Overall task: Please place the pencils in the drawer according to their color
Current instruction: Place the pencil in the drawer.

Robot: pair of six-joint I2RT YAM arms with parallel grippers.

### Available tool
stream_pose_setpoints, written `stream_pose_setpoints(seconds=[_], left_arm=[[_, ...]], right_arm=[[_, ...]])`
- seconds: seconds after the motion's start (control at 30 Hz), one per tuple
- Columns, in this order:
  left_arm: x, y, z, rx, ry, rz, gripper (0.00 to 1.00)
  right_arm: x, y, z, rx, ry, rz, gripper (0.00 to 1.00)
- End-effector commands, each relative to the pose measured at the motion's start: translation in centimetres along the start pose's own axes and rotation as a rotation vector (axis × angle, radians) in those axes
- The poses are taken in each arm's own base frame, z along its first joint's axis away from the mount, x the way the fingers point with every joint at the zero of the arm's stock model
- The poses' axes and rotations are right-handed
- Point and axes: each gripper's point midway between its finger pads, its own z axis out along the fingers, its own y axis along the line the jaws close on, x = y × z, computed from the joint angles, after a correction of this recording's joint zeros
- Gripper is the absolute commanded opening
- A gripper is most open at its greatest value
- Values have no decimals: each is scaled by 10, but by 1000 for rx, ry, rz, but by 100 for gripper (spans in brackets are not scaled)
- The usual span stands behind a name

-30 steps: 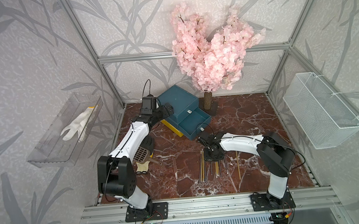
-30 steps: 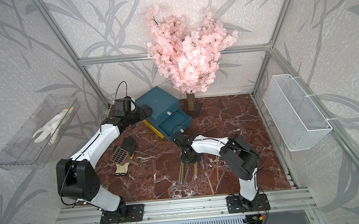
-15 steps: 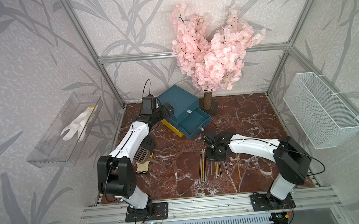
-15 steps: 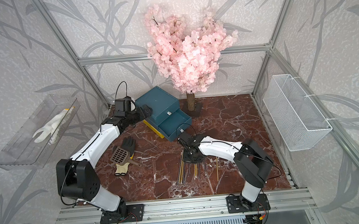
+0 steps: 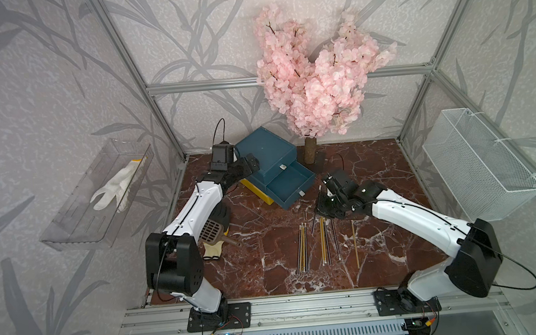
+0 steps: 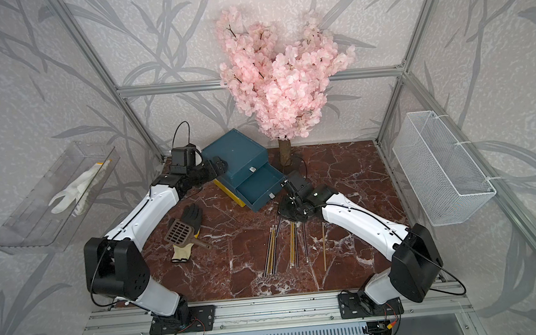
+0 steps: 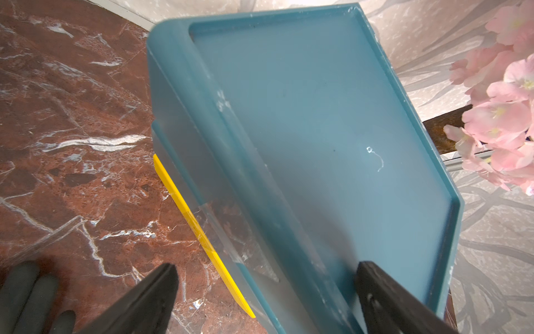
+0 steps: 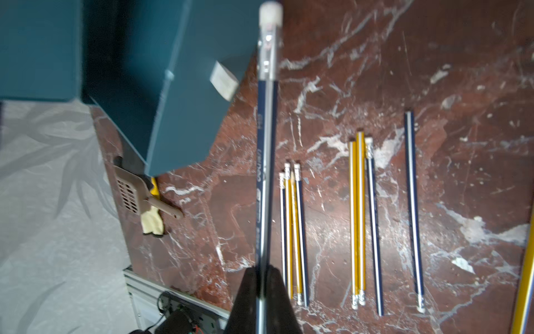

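A dark blue pencil [image 8: 265, 144] with a white stripe is pinched near its middle by the right gripper [image 8: 261, 273], whose jaws are clenched on it. In both top views its pale eraser end points toward 12 o'clock, just off the front corner of the open middle drawer [image 5: 289, 181]. The other pencils [image 5: 323, 242] lie flat on the marble table [image 5: 375, 173] at 6 o'clock from that gripper. They form roughly parallel clusters of yellow and dark blue, with one yellow pencil apart at the 3 o'clock end. The teal chest [image 5: 265, 149] stands at 11 o'clock on the table, top drawer shut, middle drawer pulled out, and the yellow bottom drawer [image 5: 257, 192] showing slightly. The left gripper [image 7: 265, 274] sits at the chest's 9 o'clock top edge, jaws spread wide, one finger over the lid and one outside the wall, gripping nothing. At 9 o'clock from the pencils a brown slotted scoop [image 5: 211, 230] lies on a black and cream glove [image 6: 191, 213].
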Motion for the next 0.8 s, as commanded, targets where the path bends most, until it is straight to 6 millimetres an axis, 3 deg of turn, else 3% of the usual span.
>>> stream_pose_setpoints(seconds=[0.0,0.23,0.27,0.4,0.6,0.77], left_arm=[[53,37,13,-136,196,9,100],[53,37,14,-134,201,11,100],[54,37,14,-137,204,12,100],[55,38,14,-137,208,15,100],[54,37,14,-134,208,16,100],[55,37,15,-135,211,14,100]], right_arm=[[-27,38,-2,-107,-42,10,0],[-81,77,17,-186,-143,54,0],[-86,77,28,-177,-145,65,0],[-105,87,40,-189,-180,80,0],[-123,87,57,-147,-215,68,0],[-127,79,79,-102,-199,53,0]])
